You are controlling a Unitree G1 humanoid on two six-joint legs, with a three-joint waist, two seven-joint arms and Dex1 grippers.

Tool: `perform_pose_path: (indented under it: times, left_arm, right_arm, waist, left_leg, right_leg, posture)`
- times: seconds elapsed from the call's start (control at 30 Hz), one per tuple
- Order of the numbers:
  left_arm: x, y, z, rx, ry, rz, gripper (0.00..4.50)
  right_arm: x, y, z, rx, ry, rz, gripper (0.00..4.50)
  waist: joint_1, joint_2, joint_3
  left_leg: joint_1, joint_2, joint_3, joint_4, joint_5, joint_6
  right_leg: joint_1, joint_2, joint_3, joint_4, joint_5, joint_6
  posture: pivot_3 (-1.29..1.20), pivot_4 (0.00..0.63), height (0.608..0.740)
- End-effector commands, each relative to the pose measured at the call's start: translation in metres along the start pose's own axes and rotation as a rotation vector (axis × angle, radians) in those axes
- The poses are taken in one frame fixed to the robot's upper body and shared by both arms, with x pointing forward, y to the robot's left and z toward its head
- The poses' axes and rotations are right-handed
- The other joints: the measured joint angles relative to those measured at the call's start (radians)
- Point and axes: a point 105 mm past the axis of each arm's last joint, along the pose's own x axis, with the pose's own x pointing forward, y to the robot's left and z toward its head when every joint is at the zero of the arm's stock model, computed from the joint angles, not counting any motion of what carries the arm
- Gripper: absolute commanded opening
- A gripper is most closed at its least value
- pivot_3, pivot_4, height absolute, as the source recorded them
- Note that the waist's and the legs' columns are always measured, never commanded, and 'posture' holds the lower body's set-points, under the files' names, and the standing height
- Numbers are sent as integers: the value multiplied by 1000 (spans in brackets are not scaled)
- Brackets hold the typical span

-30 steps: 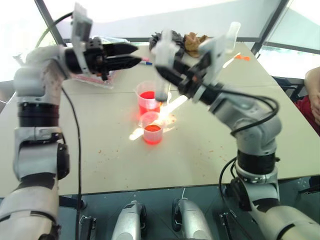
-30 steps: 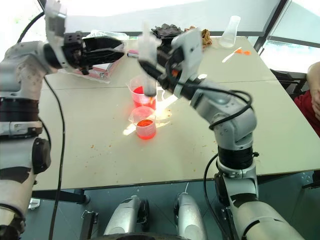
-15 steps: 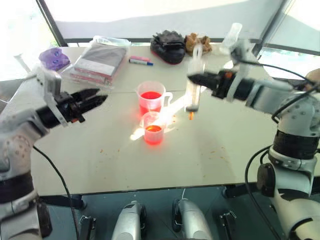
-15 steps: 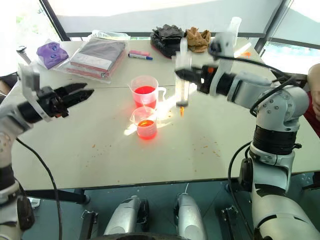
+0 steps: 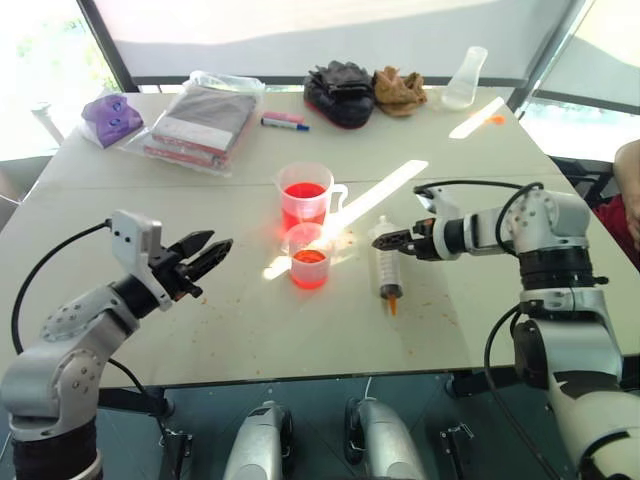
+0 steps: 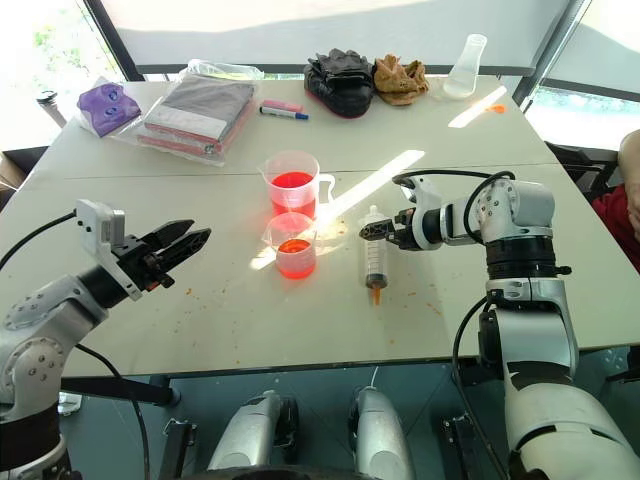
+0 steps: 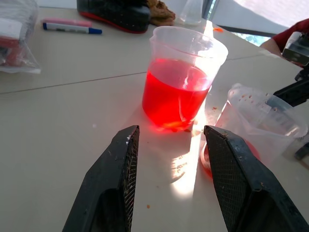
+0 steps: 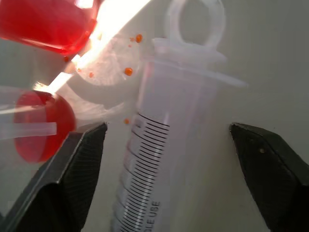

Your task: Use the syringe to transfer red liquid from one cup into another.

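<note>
Clear plastic syringe (image 6: 373,257) lies flat on the table (image 6: 200,320), orange tip toward you, plunger ring toward the far side, just beside the two cups; barrel looks empty, so I read the transfer as done and the tool set down out of the way of the liquid. Your right gripper (image 6: 385,233) sits at the plunger end with its fingers spread wide either side of the barrel — apart, touching nothing that I can see; the right wrist view shows clear gaps on both sides. That placement suits a release rather than a grab.

Handled measuring cup (image 5: 303,194) stands upright, red liquid (image 7: 175,92) filling its lower half; shorter cup (image 5: 307,259) stands touching or nearly touching it on the near side, also holding red. Keeping them close shortens the carry and limits drips — orange specks already dot the table.

Your left gripper (image 5: 203,256) hovers low, well left of the cups, fingers apart, holding nothing; it points at them, likely ready to steady one.
</note>
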Motion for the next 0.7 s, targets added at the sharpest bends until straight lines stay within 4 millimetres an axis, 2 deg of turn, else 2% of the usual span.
perform_pose_path:
  times: [0.03, 0.2, 0.3, 0.4, 0.53, 0.63, 0.7]
  left_arm:
    - [-3, 1, 8, 35, -46, 22, 2252]
    - [-7, 7, 8, 33, -48, 50, 2252]
    - [-9, 10, 4, 23, -36, 60, 2252]
    - [-9, 8, 1, 11, -22, 43, 2252]
    - [-7, 6, -5, 2, -6, 42, 2252]
    - [-4, 6, -15, 2, -10, 91, 2252]
    - [-4, 6, -19, 11, -9, 110, 2252]
  right_arm:
    - [-9, -4, 9, -67, -42, -44, 4462]
    - [-41, 6, 24, -180, -146, -6, 4462]
    - [-84, 33, 41, -240, -349, 198, 4462]
    - [-110, 48, 37, -288, -457, 321, 4462]
    - [-111, 27, 19, -453, -575, 138, 4462]
    - [-102, -14, 12, -478, -765, -118, 4462]
    - [-98, -22, 7, -510, -817, -179, 4462]
  waist:
    - [0, 0, 0]
    - [4, 0, 0]
    - [3, 0, 0]
    - [3, 0, 0]
    - [8, -2, -1]
    - [6, -2, -2]
    - [5, -2, -2]
  left_leg:
    - [0, 0, 0, 0, 0, 0]
    - [-2, 0, 0, 0, 0, 1]
    - [-3, 0, 0, 0, -1, 2]
    - [-4, 0, 0, -1, -2, 2]
    - [-4, 1, -2, -1, -2, 2]
    - [-4, 0, -1, 0, -2, 2]
    - [-4, 0, 0, 0, -2, 2]
  right_leg:
    - [0, 0, 0, -1, 0, 0]
    - [0, 0, -1, -4, 0, -1]
    - [-1, 0, -1, -6, 0, 0]
    - [-1, 0, -1, -7, 0, 1]
    - [1, 0, -3, -9, -1, 0]
    - [1, -1, -2, -10, -1, -2]
    - [0, -1, -2, -9, -1, -2]
  posture:
    - [0, 150, 740]
    - [0, 150, 740]
    - [0, 150, 740]
    - [0, 150, 740]
    - [0, 150, 740]
    - [0, 150, 740]
    - [0, 150, 740]
